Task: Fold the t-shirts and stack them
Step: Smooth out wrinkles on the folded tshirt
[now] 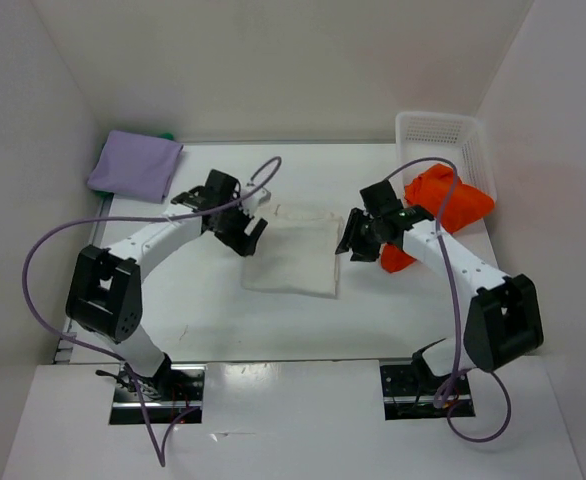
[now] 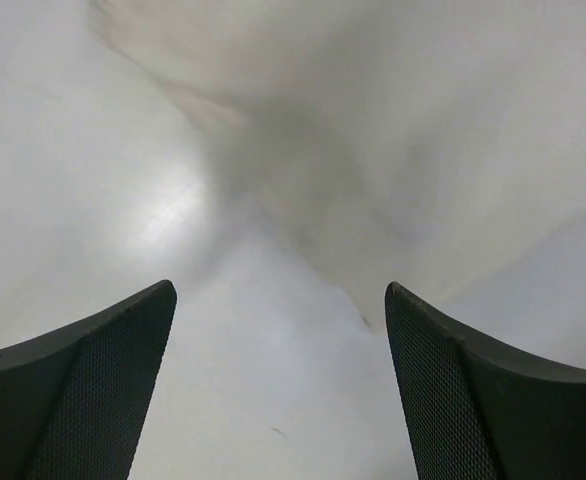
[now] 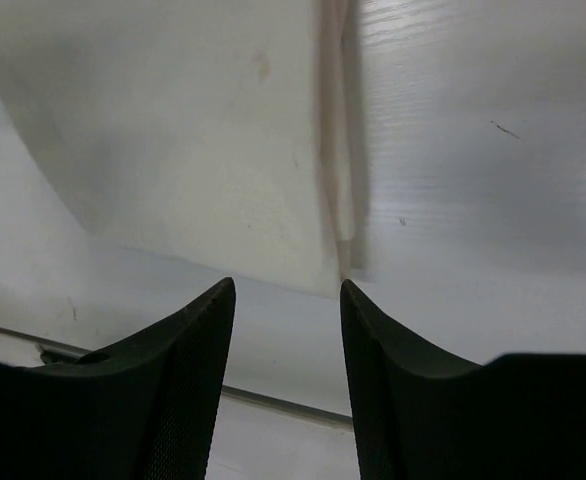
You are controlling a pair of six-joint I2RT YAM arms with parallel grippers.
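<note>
Folding the soft white cloth t-shirt (image 1: 291,258) looks under way — it lies flat, a rough rectangle, well left of the white plastic mesh basket (image 1: 438,120). The left gripper (image 1: 245,235) and right gripper (image 1: 351,245) flank it, jaws parted and empty; next, I judge, each must pinch an edge and fold evenly.

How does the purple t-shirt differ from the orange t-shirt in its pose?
The purple t-shirt is folded flat and square; the orange t-shirt is a crumpled heap. The purple one lies far left, the orange one right, by the white basket. The right arm hides part of the orange one, none of the purple. Both are plain, single-coloured.
</note>
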